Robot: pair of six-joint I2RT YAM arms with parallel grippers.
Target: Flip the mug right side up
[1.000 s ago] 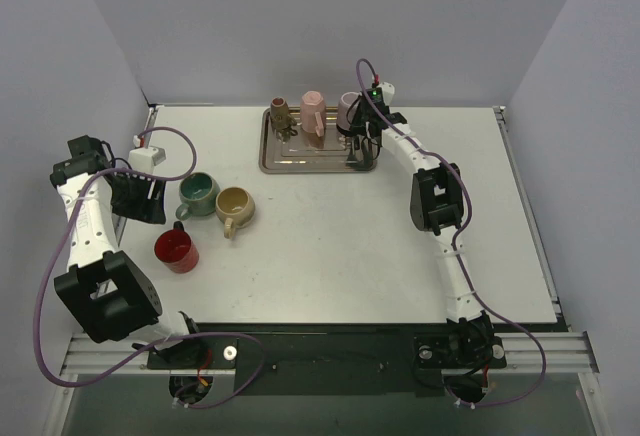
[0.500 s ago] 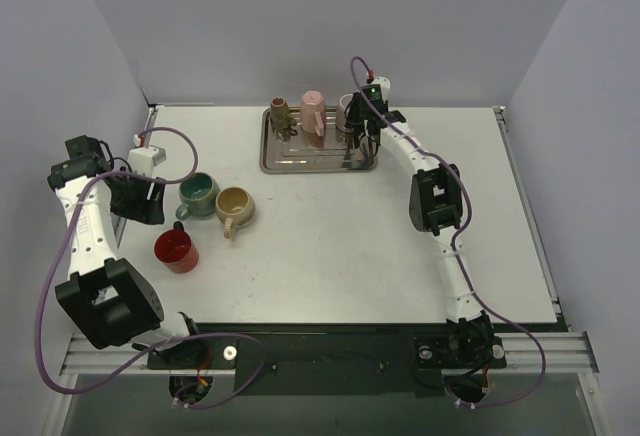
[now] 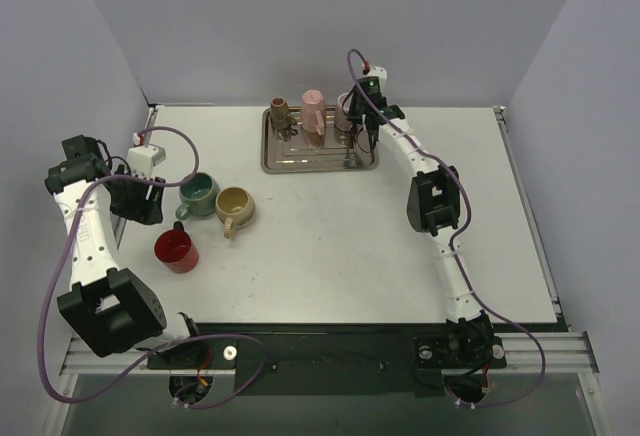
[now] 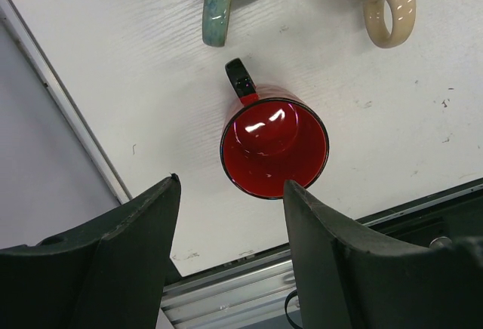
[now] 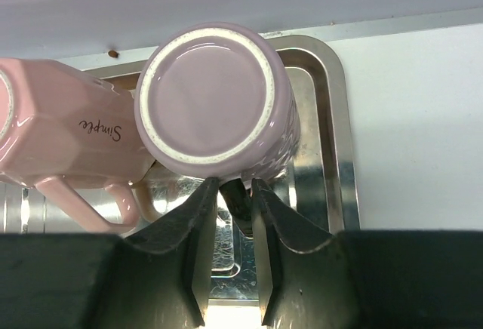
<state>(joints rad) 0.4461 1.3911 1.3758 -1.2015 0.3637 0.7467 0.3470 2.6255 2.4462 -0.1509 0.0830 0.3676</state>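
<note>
right pincer (image 5: 235, 193) nearly closed on mug (image 5: 211, 91) handle, far right of tray (image 5: 337, 118) | mug base-up, just beyond it | left pincer (image 4: 230, 186) wide open, empty, well away

A white table (image 3: 330, 256) is sitting between plain pale grey walls (image 3: 300, 16) rising on three sides, a metal rail (image 3: 540, 344) running along its near edge, soft even light falling

Glossy glazed lilac mug (image 5: 207, 91), mirror-bright metal tray (image 5: 326, 155), glossy red mug (image 4: 274, 148), matt table (image 4: 392, 118).
</note>
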